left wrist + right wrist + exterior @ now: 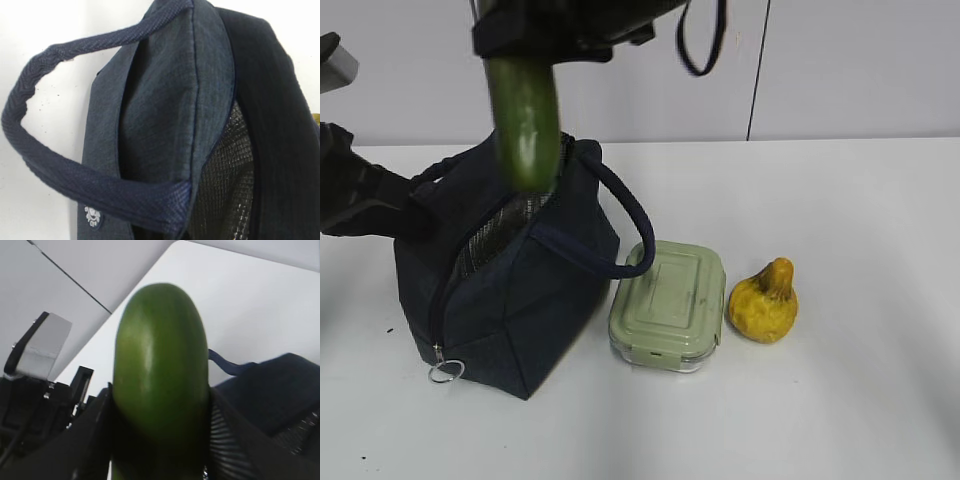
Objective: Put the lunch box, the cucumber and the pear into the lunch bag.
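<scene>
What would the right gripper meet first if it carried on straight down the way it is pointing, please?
Probably the lunch bag: the right gripper holds the cucumber upright, its lower end at the bag's open, foil-lined mouth. Depth is unclear, so it might catch the rim.

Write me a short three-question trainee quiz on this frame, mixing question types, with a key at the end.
1. True or false: the cucumber is already lying flat inside the lunch bag.
2. Multiple choice: what sits directly between the lunch bag and the pear on the table? A) a metal ring pull B) the lunch box C) nothing
3. Fill in: the cucumber hangs upright from the ____ gripper, its lower end at the bag's open top.

Key:
1. False; it is held upright above the opening, most of it still outside.
2. B
3. right
</scene>
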Controlling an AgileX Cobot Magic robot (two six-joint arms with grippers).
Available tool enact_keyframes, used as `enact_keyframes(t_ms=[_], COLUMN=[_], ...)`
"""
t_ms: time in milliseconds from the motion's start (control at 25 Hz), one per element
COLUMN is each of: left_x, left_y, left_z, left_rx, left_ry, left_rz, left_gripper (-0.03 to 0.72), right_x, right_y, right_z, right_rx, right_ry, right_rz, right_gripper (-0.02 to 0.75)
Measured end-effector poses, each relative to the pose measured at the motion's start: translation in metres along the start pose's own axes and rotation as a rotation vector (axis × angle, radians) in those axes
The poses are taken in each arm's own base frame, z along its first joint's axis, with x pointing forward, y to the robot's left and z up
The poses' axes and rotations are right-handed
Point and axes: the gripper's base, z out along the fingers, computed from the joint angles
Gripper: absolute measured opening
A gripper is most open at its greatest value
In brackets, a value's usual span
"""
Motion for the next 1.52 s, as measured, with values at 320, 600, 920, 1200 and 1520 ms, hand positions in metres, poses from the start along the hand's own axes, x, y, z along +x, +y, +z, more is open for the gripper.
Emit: enact_keyframes(t_ms=[320,600,920,1200,1520], left_x=[0.0,0.0,0.0,0.0,0.0], left_y=[0.0,0.0,0.0,0.0,0.0], left_z=[0.0,0.0,0.0,0.0,0.0], left_rx=[0.0,0.0,0.0,0.0,0.0], left_ry=[-0.001,-0.003,-0.003,-0.003,-0.003], left_rz=[-0.001,-0.002,-0.002,-0.002,-0.002], left_gripper=[-0.016,-0.016,-0.016,-0.016,-0.016], right_x=[0.037,0.047,0.027,0.011,0.047], right_y=[-0.032,-0.042,-0.047,-0.109,-0.145], right_z=[0.066,0.073,0.033,-0.055,-0.09], right_rx=[-0.034,-0.02,0.019,0.277,0.537], right_ry=[0.053,0.113,0.125,0.223,0.585], right_rz=[0.005,-0.045,-0.141,0.006,0.145], right_gripper=[0.356,0.475,0.624,0.595,0.582])
